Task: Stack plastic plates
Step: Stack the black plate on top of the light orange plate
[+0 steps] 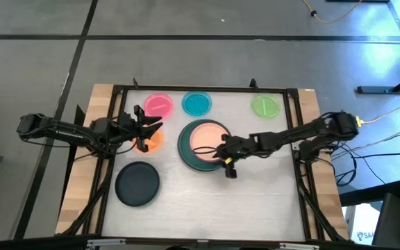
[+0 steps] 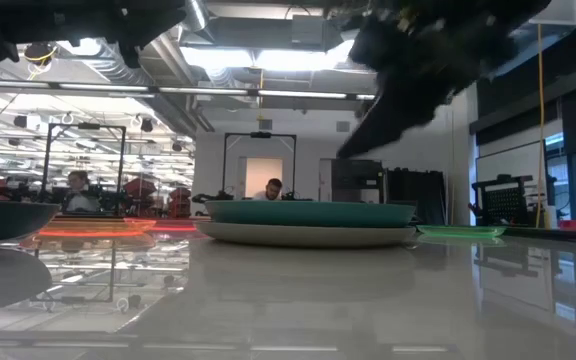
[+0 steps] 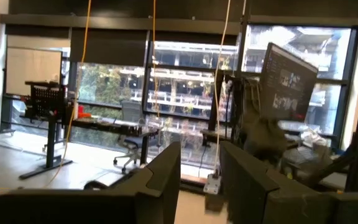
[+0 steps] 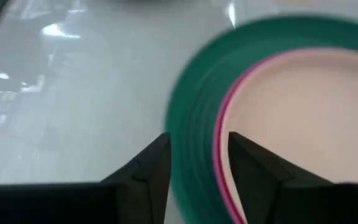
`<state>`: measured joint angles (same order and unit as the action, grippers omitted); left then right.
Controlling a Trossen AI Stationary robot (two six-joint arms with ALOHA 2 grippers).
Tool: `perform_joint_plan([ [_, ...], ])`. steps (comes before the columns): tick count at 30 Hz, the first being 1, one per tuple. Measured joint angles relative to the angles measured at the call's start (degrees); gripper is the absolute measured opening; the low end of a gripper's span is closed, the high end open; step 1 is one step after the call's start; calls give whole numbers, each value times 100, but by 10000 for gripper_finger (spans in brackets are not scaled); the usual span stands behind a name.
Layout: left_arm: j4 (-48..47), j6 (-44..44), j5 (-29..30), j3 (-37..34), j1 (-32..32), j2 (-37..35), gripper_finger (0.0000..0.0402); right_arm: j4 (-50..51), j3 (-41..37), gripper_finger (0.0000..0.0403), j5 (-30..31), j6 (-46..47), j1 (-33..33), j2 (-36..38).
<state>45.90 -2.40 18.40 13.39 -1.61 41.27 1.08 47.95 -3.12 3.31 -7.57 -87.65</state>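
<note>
A stack sits mid-table: a peach plate (image 1: pixel 207 137) on a magenta plate (image 4: pixel 218 146), inside the large teal plate (image 1: pixel 186 151), which rests on the grey plate (image 2: pixel 303 236). The black plate (image 1: pixel 137 183) lies alone near the left. Small pink (image 1: pixel 158 105), blue (image 1: pixel 197 104) and green (image 1: pixel 264 106) plates line the far edge. The orange plate (image 1: pixel 154 142) lies partly under my left gripper (image 1: pixel 146 125), which hovers open and raised above it. My right gripper (image 4: pixel 199 165) hangs open just above the stack's near right rim, touching nothing.
A raised dark frame (image 1: pixel 207 89) borders the white table top, with wooden margins outside it. Bare table lies near the front edge, right of the black plate. Beyond the table the low view shows a workshop with people seated far off.
</note>
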Motion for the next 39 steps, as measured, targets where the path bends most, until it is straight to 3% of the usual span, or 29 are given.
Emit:
perform_joint_plan([
  [4, -21, -30, 3, 367, -35, 486, 105, 8, -339, 158, 261, -313, -302, 805],
  [10, -408, 150, 165, 1323, -342, 1770, 105, -292, -1406, 159, 660, -365, -727, 1938],
  [16, -2334, -89, 723, 2639, -613, 2809, 105, -1020, -2440, 159, 855, -218, -984, 2608],
  [22, -5325, -1626, 947, 3953, -1051, 3397, 105, -1189, -2841, 159, 856, -233, -967, 2676],
  [28, -8185, -4122, 466, 5213, -1664, 3636, 105, -1170, -2892, 159, 857, -363, -967, 2674],
  [33, -8892, -5956, -291, 5521, -2214, 3675, 105, -1170, -2892, 159, 1073, -367, -967, 2672],
  [39, -9212, -6977, -438, 5521, -2761, 3953, 105, -1170, -2892, 159, 1409, -391, -967, 2670],
])
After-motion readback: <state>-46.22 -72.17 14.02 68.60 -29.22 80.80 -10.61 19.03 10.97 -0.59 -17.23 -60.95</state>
